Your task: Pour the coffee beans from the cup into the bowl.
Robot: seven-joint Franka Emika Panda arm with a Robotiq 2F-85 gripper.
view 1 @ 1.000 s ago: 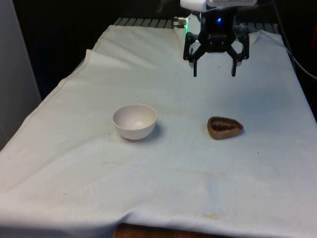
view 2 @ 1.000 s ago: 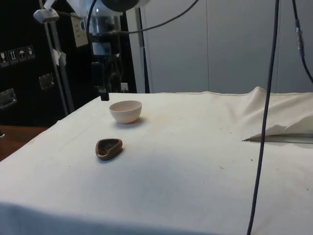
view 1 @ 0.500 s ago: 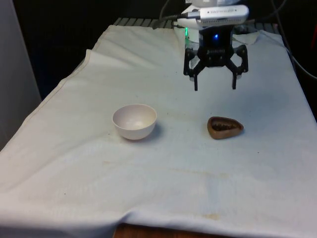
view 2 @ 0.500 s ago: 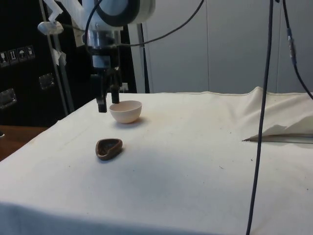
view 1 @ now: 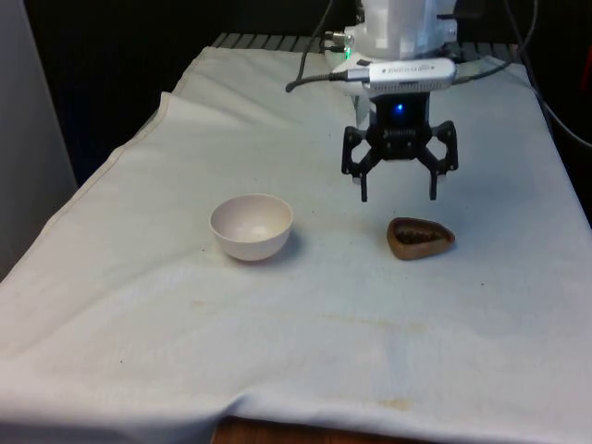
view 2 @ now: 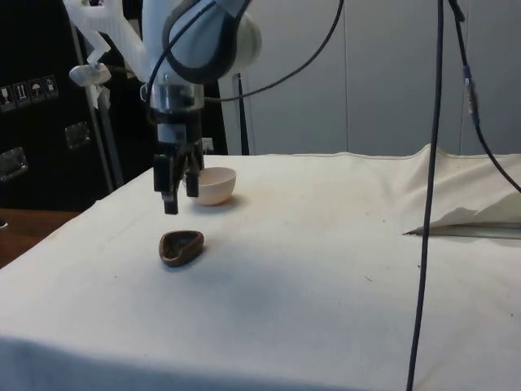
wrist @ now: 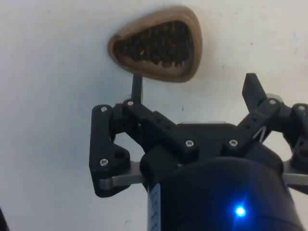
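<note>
The gripper (view 1: 398, 196) hangs above the white cloth (view 1: 305, 333) with its fingers pointing straight down and spread wide apart, holding nothing. The brown cup (view 1: 420, 239), a shallow teardrop-shaped dish full of dark coffee beans (wrist: 156, 47), sits on the cloth below the fingertips and a little nearer the front camera, slightly towards the front view's right of the gripper's middle. In the side view the gripper (view 2: 177, 202) hovers over the far edge of the cup (view 2: 181, 247), with a clear gap of air between the fingertips and the rim. From the wrist view the cup (wrist: 156, 44) lies just ahead of the gripper (wrist: 193, 83); one finger's tip reaches close to the cup's rim, while the other finger stands off to the side of it, so the cup is not between the fingers. The pale bowl (view 1: 252, 226) stands upright on the cloth well apart from the cup, towards the front view's left, and looks empty. In the side view the bowl (view 2: 213, 185) sits just behind the gripper.
</note>
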